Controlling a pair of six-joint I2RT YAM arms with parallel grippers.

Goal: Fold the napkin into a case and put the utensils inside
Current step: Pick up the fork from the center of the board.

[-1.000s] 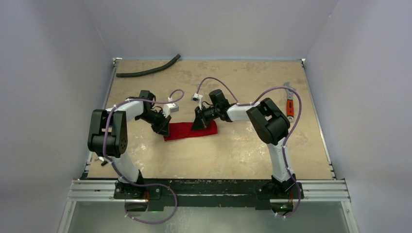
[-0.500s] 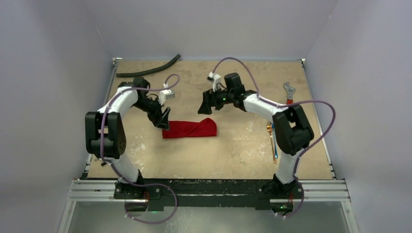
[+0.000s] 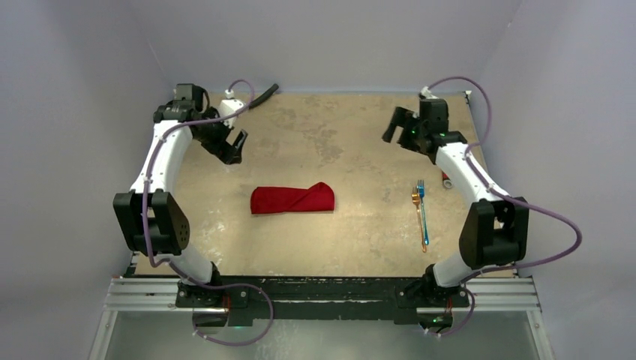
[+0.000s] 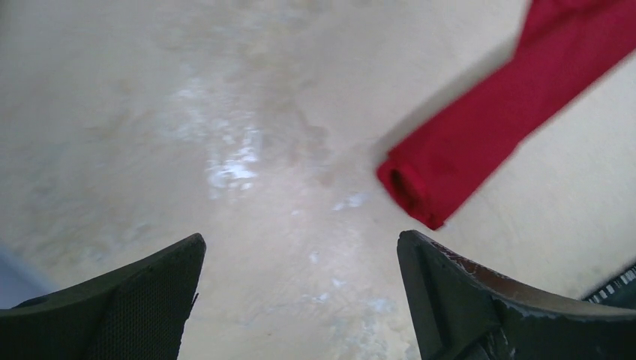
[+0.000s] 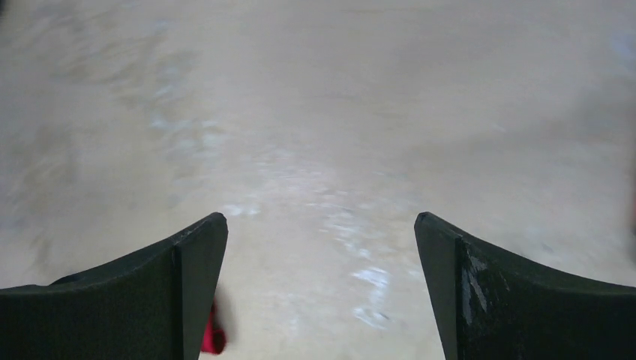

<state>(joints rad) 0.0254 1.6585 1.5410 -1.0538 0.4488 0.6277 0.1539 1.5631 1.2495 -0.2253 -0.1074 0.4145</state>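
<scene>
Left fingers [image 3: 232, 147]: spread wide, holding nothing, raised over bare tabletop [image 3: 337, 135] at upper left of the top view. In the left wrist view both tips sit at the bottom corners with only tabletop between them.

Right fingers [image 3: 395, 127]: also spread wide, holding nothing, at upper right of the top view. The right wrist view is blurred, showing tabletop between the tips and a red sliver at the bottom left edge.

Napkin [image 3: 292, 199]: folded into a long narrow case, flat on the tabletop at centre frame, well apart from both sets of fingers. Its right end is rounded and its left end squared. In the left wrist view the case runs down from the upper right corner, and its near end shows a small rolled mouth with only red cloth visible in it.

Utensils [image 3: 420, 214]: two slim pieces, one gold and one blue with fork tines at the top. They lie side by side on the tabletop right of centre, outside the case and well apart from it.

Hose [image 3: 264, 93]: black, at the far edge, partly behind the left arm.

Wrench [image 3: 448, 181]: only a bit shows beside the right arm.
</scene>
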